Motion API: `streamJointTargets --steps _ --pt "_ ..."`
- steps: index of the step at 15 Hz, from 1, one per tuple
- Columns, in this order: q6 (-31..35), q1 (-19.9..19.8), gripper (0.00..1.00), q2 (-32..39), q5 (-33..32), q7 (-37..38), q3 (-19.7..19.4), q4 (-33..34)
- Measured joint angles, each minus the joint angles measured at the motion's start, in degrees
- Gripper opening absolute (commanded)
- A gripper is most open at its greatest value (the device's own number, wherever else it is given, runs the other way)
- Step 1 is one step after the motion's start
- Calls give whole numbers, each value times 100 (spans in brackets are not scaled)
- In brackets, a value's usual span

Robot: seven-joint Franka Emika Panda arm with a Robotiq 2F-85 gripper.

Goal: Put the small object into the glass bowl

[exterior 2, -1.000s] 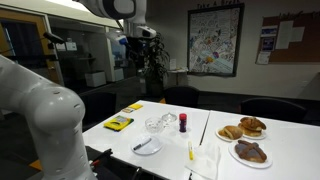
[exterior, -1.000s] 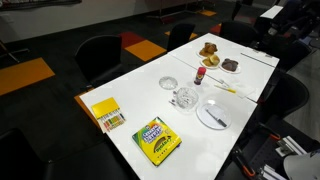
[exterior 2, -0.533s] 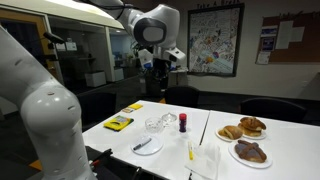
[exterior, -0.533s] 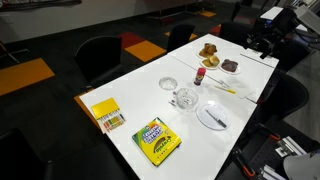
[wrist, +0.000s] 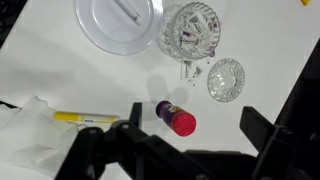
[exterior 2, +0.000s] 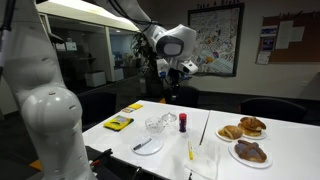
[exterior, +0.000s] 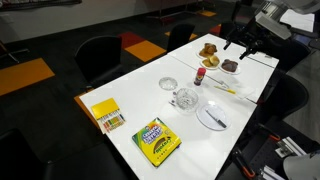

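The small object (wrist: 176, 118) is a tiny bottle with a red cap and dark body, upright on the white table; it shows in both exterior views (exterior: 200, 75) (exterior 2: 182, 122). The chunky glass bowl (wrist: 190, 33) stands near it, beside the white plate, and shows in both exterior views (exterior: 183, 99) (exterior 2: 157, 125). My gripper (wrist: 192, 135) is open and empty, high above the table, its fingers framing the small object from above. It also shows in both exterior views (exterior: 243, 42) (exterior 2: 178, 70).
A white plate with a utensil (wrist: 117, 20) (exterior: 212, 116), a shallow clear dish (wrist: 225, 79) (exterior: 169, 85), a yellow marker (wrist: 88, 118) and a white napkin (wrist: 25, 130). Pastry plates (exterior: 209, 50) (exterior: 230, 65), a crayon box (exterior: 157, 140), a yellow box (exterior: 106, 114). Chairs ring the table.
The arm has swung in over the table from off to the side, and the gripper now hangs above the small object.
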Motion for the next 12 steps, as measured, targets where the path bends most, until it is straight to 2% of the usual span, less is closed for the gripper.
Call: streamJointTargets --steps 7,12 --pt "-22 242 100 1233 129 254 360 608" --pt "-180 257 100 1366 418 -60 470 637"
